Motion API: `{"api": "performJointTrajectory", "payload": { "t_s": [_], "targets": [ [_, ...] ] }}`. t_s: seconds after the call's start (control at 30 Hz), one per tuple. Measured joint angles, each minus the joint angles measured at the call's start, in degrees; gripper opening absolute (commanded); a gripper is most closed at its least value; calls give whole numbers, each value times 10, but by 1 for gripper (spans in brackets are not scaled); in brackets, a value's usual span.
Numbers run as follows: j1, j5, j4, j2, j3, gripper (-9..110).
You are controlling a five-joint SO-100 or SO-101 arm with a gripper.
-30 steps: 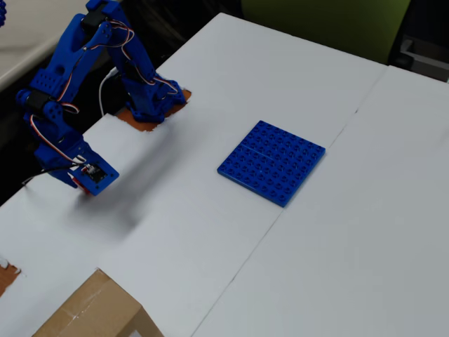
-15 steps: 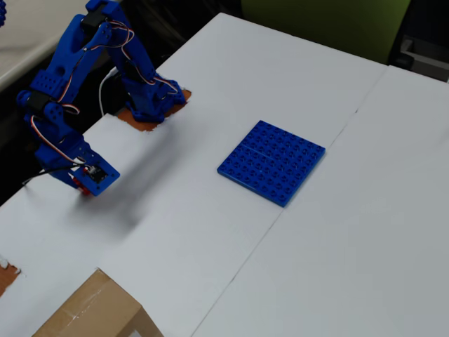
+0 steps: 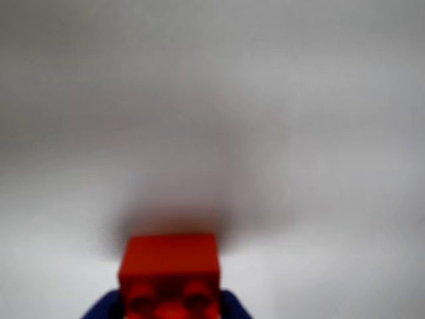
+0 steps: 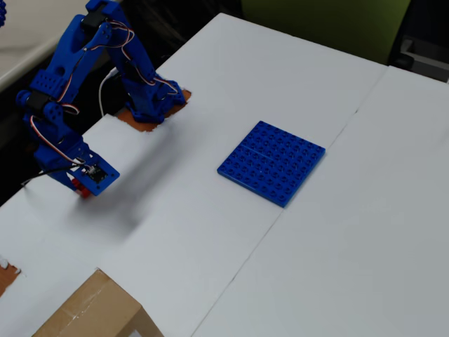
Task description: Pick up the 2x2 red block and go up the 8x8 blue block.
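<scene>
The 2x2 red block (image 3: pixel 171 266) fills the bottom centre of the wrist view, studs toward the camera, with a blue fingertip showing on each side of it. My gripper (image 3: pixel 171 311) is shut on it, close over the white table and its blurred shadow. In the overhead view the gripper (image 4: pixel 85 184) hangs at the far left of the table, and only a sliver of the red block (image 4: pixel 82 189) shows beneath it. The 8x8 blue block (image 4: pixel 271 162) lies flat near the table's middle, well to the right of the gripper.
The arm's base (image 4: pixel 149 104) is fixed at the table's back left edge. A cardboard box (image 4: pixel 98 312) sits at the front left corner. A green object (image 4: pixel 323 21) stands beyond the far edge. A seam (image 4: pixel 245 260) runs diagonally across the white table.
The gripper has stayed almost still and closed on the red block. The blue block has not moved.
</scene>
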Motion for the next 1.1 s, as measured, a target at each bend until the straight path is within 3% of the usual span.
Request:
{"api": "performJointTrajectory", "payload": {
  "t_s": [0.67, 1.1],
  "targets": [
    [-62, 40, 111, 113, 1, 0],
    [-210, 117, 169, 258, 1, 1]
  ]
}}
